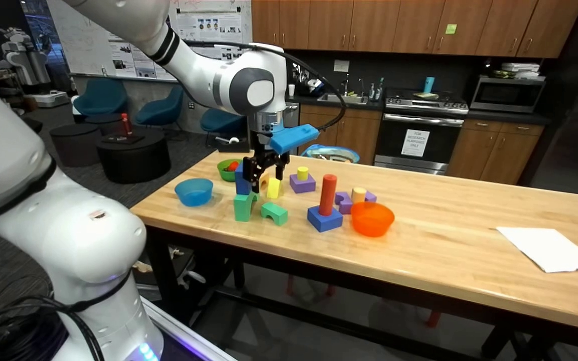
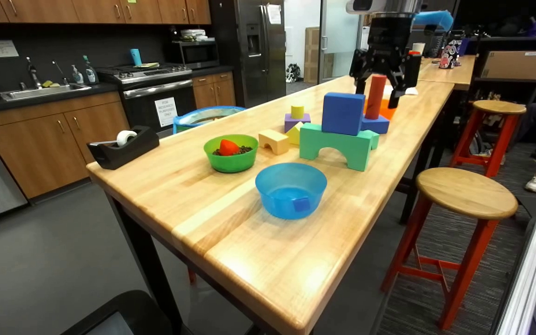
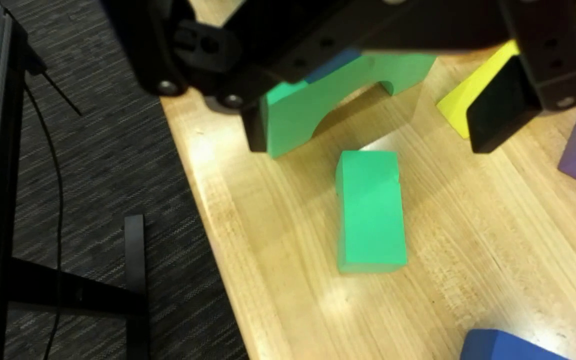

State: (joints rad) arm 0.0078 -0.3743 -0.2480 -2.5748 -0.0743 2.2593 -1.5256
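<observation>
My gripper [image 1: 267, 181] hangs over the block group, open, with nothing between its fingers; in the wrist view its jaws come in from the top, wide apart. Below them a small green arch block [image 3: 372, 210] lies on the table. Close by stands a larger green arch [image 2: 333, 142] carrying a blue block [image 2: 342, 113]; in the wrist view the left fingertip overlaps this arch's end, and I cannot tell whether they touch. Beyond the right fingertip sits a yellow wedge [image 3: 473, 92]. A red cylinder [image 1: 327, 195] stands upright on a blue base block [image 1: 325, 220].
Around the blocks are a blue bowl [image 2: 291, 190], a green bowl [image 2: 231, 160] with a red piece and dark bits, and an orange bowl [image 1: 372, 219]. A purple block [image 1: 302, 185] bears a yellow cylinder [image 1: 302, 173]. A tape dispenser [image 2: 123, 146] stands at a table corner; paper [image 1: 552, 248] lies farther along.
</observation>
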